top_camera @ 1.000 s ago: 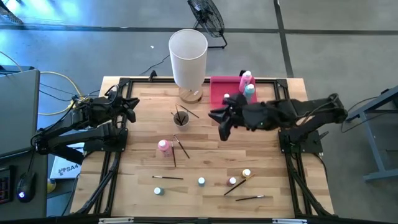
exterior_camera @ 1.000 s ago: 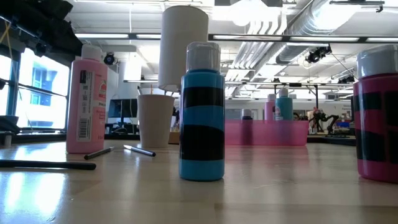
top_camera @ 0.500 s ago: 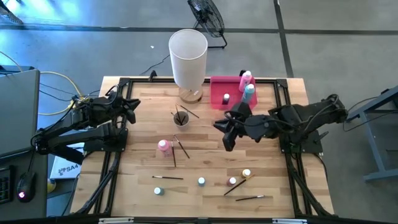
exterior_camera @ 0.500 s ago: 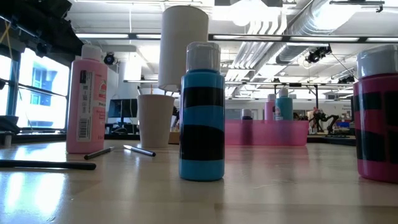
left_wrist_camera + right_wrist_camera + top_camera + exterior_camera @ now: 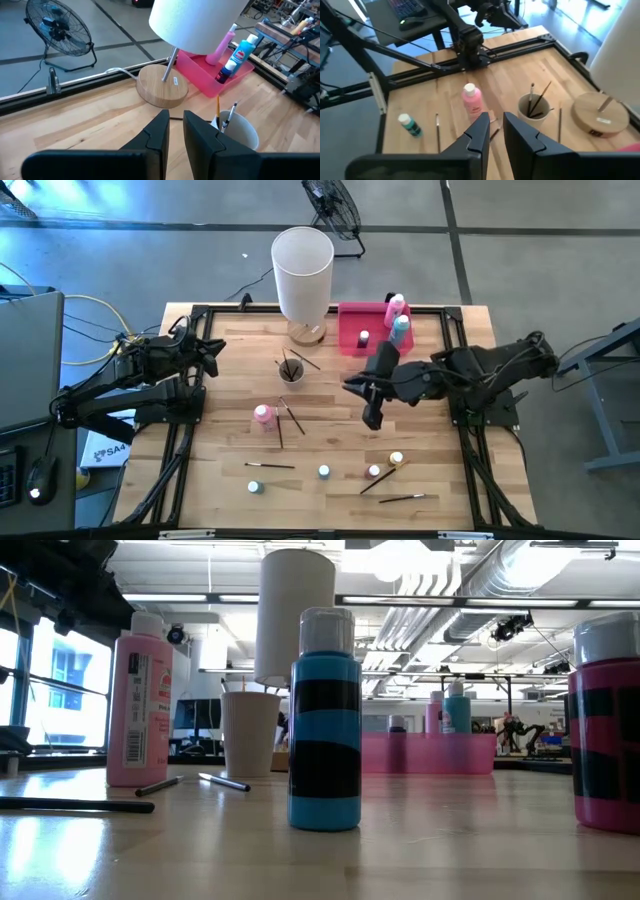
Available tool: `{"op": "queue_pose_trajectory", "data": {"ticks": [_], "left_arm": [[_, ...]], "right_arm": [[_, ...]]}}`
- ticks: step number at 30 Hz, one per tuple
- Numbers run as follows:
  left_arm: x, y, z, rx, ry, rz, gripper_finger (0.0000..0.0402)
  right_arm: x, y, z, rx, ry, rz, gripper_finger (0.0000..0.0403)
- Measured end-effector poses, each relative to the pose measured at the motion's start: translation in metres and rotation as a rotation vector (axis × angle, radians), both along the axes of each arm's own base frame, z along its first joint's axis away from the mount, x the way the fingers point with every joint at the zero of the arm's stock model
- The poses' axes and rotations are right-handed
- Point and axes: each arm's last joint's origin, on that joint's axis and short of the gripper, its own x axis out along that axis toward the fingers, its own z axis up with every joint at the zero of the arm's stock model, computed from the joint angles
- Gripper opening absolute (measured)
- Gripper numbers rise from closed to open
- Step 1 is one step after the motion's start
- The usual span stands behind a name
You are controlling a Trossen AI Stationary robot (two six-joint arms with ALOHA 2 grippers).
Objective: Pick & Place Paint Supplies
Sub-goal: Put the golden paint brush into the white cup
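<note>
Right gripper (image 5: 372,418) hangs over bare wood just right of frame centre in the high view, fingers pointing toward the left edge. In its own wrist view the two dark fingers sit close together with only a thin slit between them; nothing is pinched.

Left gripper (image 5: 212,348) waits at the left-centre of the wooden slat table (image 5: 330,440), near the table's left rail. Its wrist view likewise shows the fingers pressed nearly together, holding nothing.

Paint supplies:
- Tall pink paint bottle with white cap (image 5: 264,415), upright, centre-left.
- White paper cup holding thin dark-handled brushes (image 5: 290,368), above that bottle, near the lamp base.
- Loose brushes (image 5: 292,416) just right of the pink bottle; more along the lower part of the frame.
- Tiny bottles in a row across the lower middle: teal, blue, pink, yellow, all with whitish caps.
- Pink rectangular plastic tray (image 5: 352,330), upper centre-right, holds a pink bottle (image 5: 397,306), a teal bottle (image 5: 401,327) and one small white-capped bottle (image 5: 364,338).

Tall white cylindrical lamp shade (image 5: 302,272) stands at upper centre.
</note>
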Motion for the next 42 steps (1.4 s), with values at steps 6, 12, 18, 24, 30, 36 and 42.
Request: {"op": "queue_pose_trajectory", "data": {"ticks": [6,12,18,24,30,36,42], "left_arm": [[0.001,-0.001,0.000,-0.015,-0.006,-0.039,0.0054],[0.001,-0.002,0.000,-0.024,-0.009,-0.066,0.0054],[0.001,-0.002,0.000,-0.021,-0.007,-0.067,0.0054],[0.001,-0.002,0.000,-0.021,-0.006,-0.066,0.0054],[0.001,-0.002,0.000,-0.022,-0.007,-0.066,0.0054],[0.001,-0.002,0.000,-0.045,-0.026,-0.057,0.0054],[0.001,-0.002,0.000,-0.079,-0.055,-0.043,0.0054]], "right_arm": [[0.004,-0.017,0.000,-0.009,0.002,-0.055,0.0048],[0.008,-0.034,0.000,0.017,0.009,-0.071,0.0048],[0.016,-0.051,-0.004,0.039,0.035,0.045,0.0048],[0.034,-0.063,-0.016,0.072,0.066,0.089,0.0048],[0.045,-0.071,-0.033,0.081,0.154,0.069,0.0046],[0.043,-0.071,-0.037,0.074,0.201,0.066,0.0027],[0.039,-0.071,-0.041,0.074,0.258,0.062,0.0005]]}}
